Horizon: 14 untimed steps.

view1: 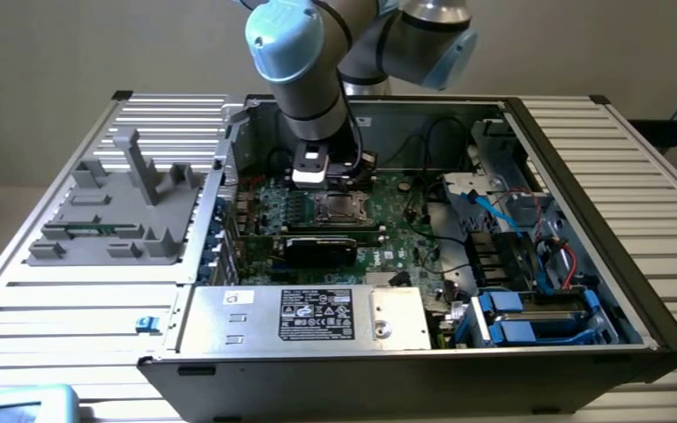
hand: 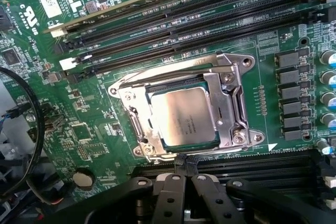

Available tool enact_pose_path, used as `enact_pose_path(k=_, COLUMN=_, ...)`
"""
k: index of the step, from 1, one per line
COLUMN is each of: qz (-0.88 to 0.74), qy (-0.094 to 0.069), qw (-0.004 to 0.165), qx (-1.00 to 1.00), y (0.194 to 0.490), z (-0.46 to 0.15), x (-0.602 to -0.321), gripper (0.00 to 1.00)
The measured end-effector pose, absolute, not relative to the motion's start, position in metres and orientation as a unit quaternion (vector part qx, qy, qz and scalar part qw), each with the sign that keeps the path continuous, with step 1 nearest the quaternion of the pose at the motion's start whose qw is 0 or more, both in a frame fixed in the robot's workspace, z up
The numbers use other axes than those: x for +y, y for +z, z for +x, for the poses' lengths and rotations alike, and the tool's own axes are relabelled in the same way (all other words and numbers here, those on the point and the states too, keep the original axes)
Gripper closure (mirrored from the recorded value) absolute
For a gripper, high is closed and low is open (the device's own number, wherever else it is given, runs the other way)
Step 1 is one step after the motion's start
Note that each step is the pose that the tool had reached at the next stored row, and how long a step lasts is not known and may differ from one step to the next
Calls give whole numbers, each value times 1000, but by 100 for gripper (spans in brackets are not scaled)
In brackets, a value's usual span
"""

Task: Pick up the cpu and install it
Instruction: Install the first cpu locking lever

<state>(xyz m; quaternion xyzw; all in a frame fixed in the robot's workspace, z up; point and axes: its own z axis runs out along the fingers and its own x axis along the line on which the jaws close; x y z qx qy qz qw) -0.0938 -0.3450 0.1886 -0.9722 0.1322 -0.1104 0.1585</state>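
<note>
Slatted grey bench (view1: 68,308) under an open computer case (view1: 574,220); cpu (hand: 184,117) seated in its socket frame (hand: 231,103), claw (hand: 181,174) pinched shut, empty (best kept square overhead).

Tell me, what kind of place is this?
Probably a computer assembly or repair test bench: an open PC case lies on a slatted metal table, and a robot arm hangs over its motherboard, where the cpu sits.
</note>
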Motion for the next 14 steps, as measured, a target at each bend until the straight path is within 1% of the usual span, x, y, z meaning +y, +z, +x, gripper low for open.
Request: enact_pose_path(k=14, qz=-972, qy=-110, qw=159, qx=132, y=189, z=-89, x=-345, gripper=89)
